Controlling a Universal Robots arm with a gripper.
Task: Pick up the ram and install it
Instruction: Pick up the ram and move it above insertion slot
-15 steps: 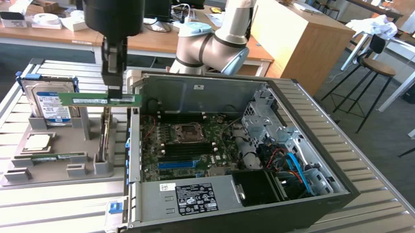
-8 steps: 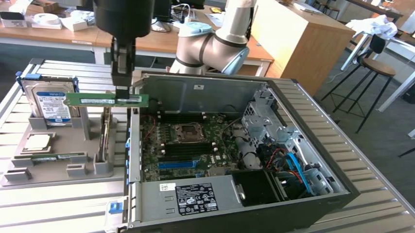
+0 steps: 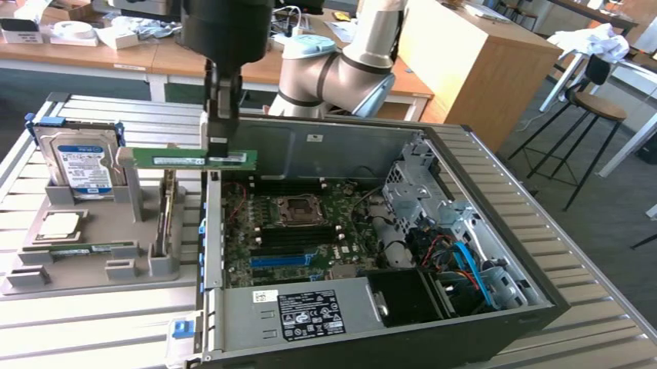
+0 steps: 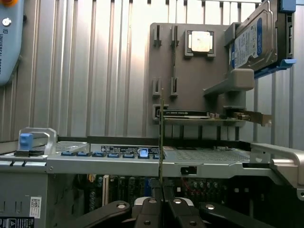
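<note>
Pincer [image 3: 221, 156]: clamped on ram [image 3: 175, 157] between middle and 1 end, stick level, airborne. Pos.: over edge of open PC case [image 3: 328, 146], beside grey parts holder [image 3: 82, 265].

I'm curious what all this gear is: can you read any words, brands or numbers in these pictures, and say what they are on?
"UNIVERSAL": on the blue-grey casing; further letters unclear.
The hard drive label: print too small to read.
The power supply sticker: too small to read.
The ram: its pale label is blurred.
</note>
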